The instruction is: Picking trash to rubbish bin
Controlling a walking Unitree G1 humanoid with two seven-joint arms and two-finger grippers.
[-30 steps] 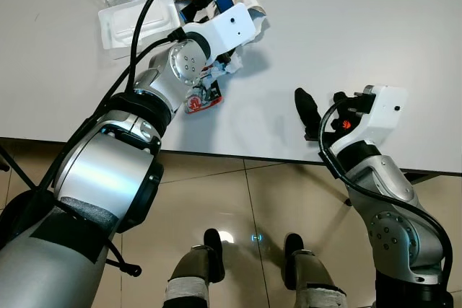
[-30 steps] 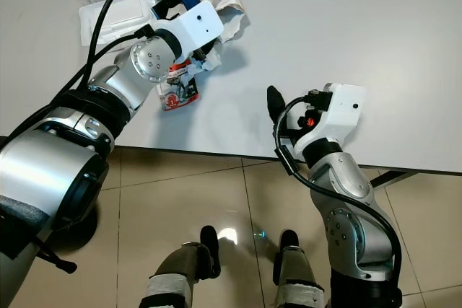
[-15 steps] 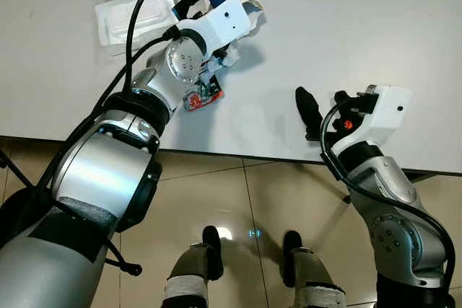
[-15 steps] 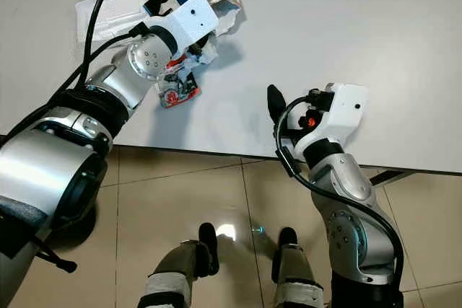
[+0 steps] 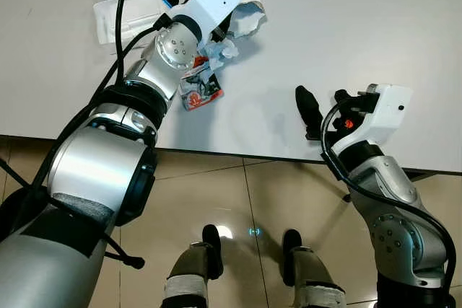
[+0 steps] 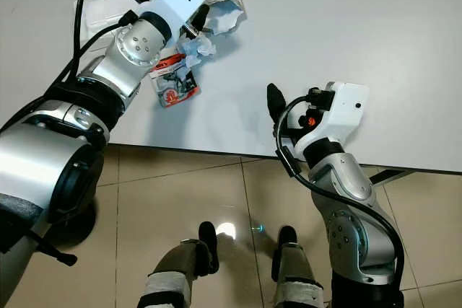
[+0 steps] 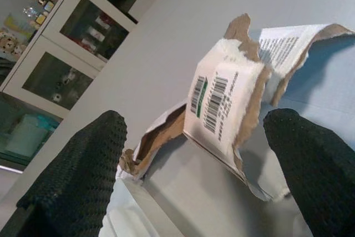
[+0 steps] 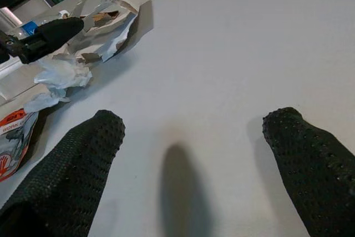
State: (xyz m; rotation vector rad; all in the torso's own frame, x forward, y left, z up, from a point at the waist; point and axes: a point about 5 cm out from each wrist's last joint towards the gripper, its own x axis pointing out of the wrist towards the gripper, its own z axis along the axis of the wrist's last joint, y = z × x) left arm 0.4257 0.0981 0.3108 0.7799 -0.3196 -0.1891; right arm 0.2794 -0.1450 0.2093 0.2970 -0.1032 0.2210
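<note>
The left gripper has advanced toward the table's far-left corner, fingers spread astride the torn cardboard wrapper, nothing grasped (right gripper open, idle near the front edge).

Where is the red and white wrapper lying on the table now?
The red and white wrapper lies on the table's left part near the front edge, beside the crumpled tissue, partly under the left arm.
</note>
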